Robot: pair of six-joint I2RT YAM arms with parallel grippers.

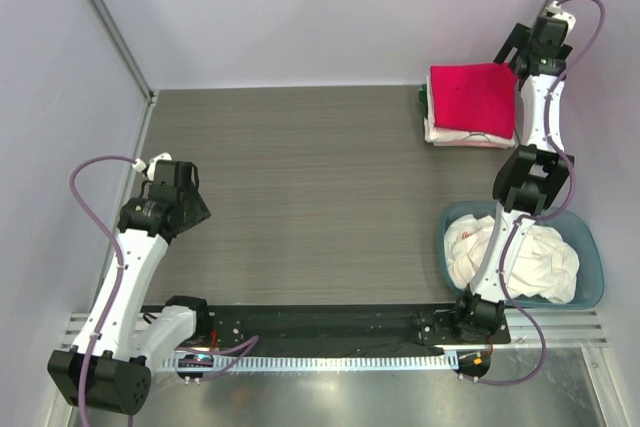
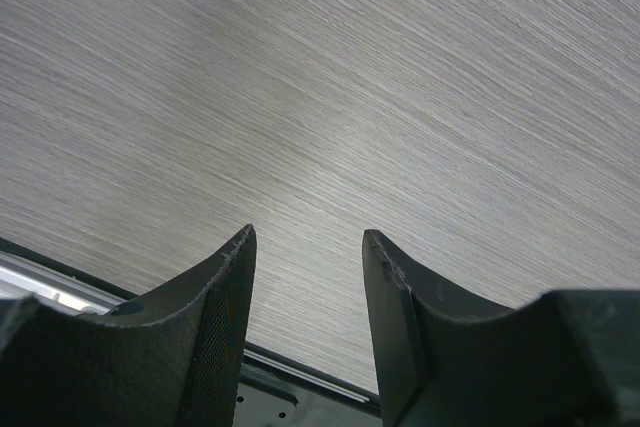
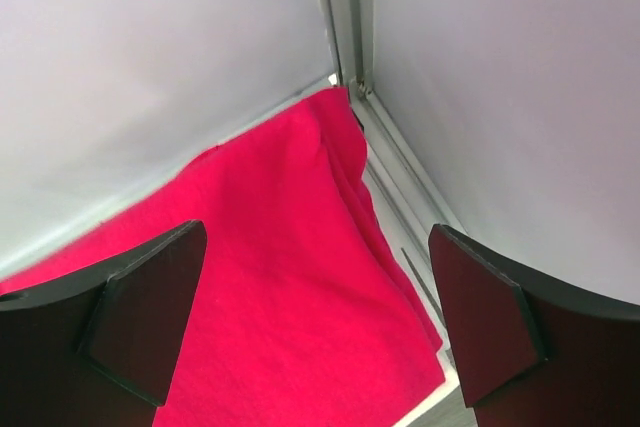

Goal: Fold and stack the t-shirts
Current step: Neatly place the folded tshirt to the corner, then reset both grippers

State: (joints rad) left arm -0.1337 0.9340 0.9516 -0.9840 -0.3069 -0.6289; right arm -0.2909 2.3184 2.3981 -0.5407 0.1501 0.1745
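Observation:
A folded crimson red t-shirt (image 1: pixel 472 97) lies on top of a folded white t-shirt (image 1: pixel 470 137) at the table's far right corner. Crumpled white t-shirts (image 1: pixel 545 259) fill the blue-grey tub (image 1: pixel 592 269) at the right front. My right gripper (image 1: pixel 522 50) hangs open and empty just above the red shirt's far right edge; in the right wrist view the red cloth (image 3: pixel 270 287) shows between its spread fingers (image 3: pixel 150 312). My left gripper (image 1: pixel 195 209) is open and empty over bare table at the left; its fingers (image 2: pixel 225 317) frame only wood grain.
White walls close the back and both sides, with a metal post (image 3: pixel 345 17) in the far right corner. A black rail (image 1: pixel 330 322) with the arm bases runs along the near edge. The grey wood-grain table (image 1: pixel 310 187) lies between the arms.

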